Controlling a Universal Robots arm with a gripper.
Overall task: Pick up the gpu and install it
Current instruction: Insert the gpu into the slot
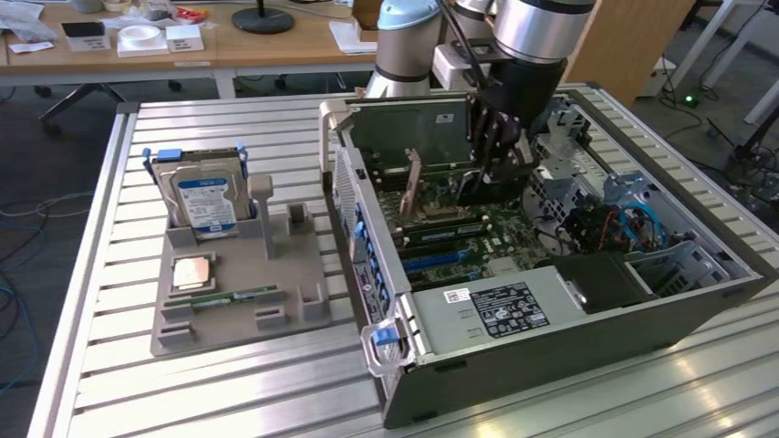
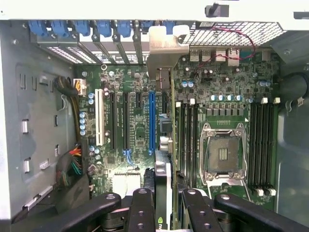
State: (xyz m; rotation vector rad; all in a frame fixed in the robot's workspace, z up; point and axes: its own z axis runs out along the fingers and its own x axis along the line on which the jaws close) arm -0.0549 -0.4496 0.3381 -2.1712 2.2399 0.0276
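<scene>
Jaws pinching the gpu (image 2: 162, 169) edge-on by its flat faces. The gripper (image 2: 166, 203) is inside the case (image 1: 548, 365), at 3 o'clock of the parts tray (image 1: 232, 319) in the exterior view, over the motherboard (image 2: 137, 130). I'd judge the card light, stiff and fragile, so keep off the contacts.

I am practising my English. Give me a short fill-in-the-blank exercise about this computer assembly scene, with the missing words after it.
1. The gripper holds the gpu over the ____ inside the computer case.
2. The CPU socket on that board is ____.
3. The hard drive stands in the gray tray, on the exterior view's ____ of the case.

Missing words: motherboard; empty; left.
</scene>
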